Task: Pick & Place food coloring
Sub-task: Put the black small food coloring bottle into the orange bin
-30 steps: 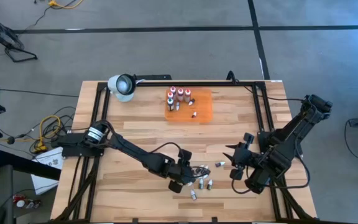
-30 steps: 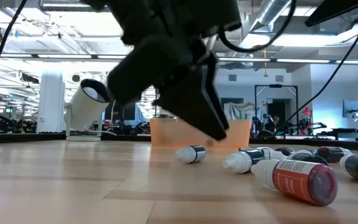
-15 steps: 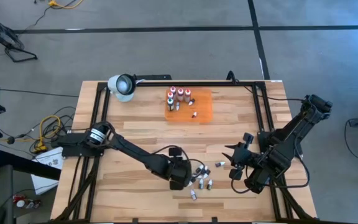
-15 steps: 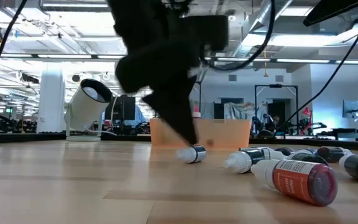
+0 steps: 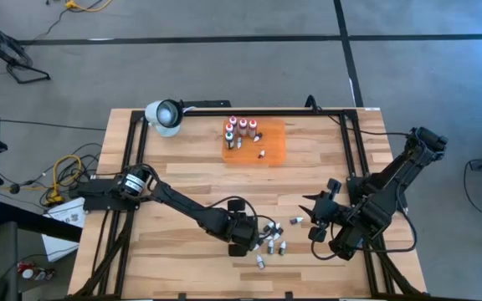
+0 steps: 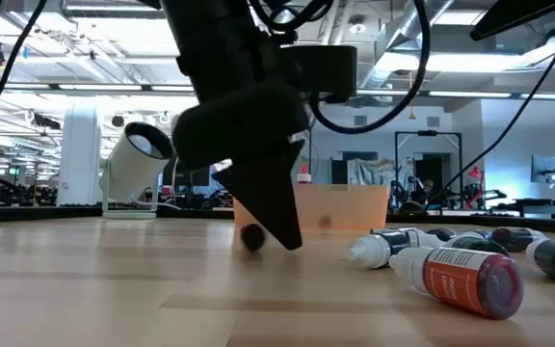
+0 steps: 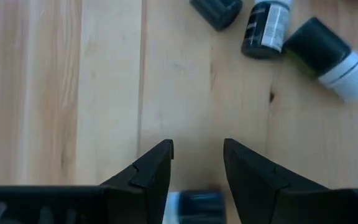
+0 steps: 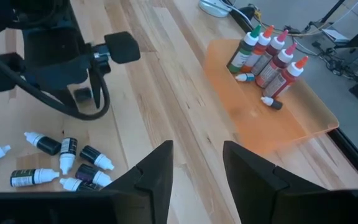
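My left tool (image 7: 197, 163) hung low over the counter (image 7: 61, 93), its fingers standing at a narrow gap with a small dark dropper (image 7: 194, 205) lying between them, close in toward the palm. The fingers were either side of it; whether the pads were actually pressing it I could not tell. It seemed to lie with its long axis across the gap rather than along the fingers, so I judged a plain squeeze would catch it cap to base. Just beyond the fingertips lay the rest of the loose food coloring (image 5: 273, 242), droppers on their sides in no common direction. My right tool (image 8: 197, 163) waited near the counter's right edge, also at a narrow gap, nothing visible in it, and well apart from the pile; the left arm was plainly the nearer. Farthest off, toward the back of the counter, sat the orange mat (image 5: 273, 144) with several upright bottles (image 8: 267, 54) already on it.
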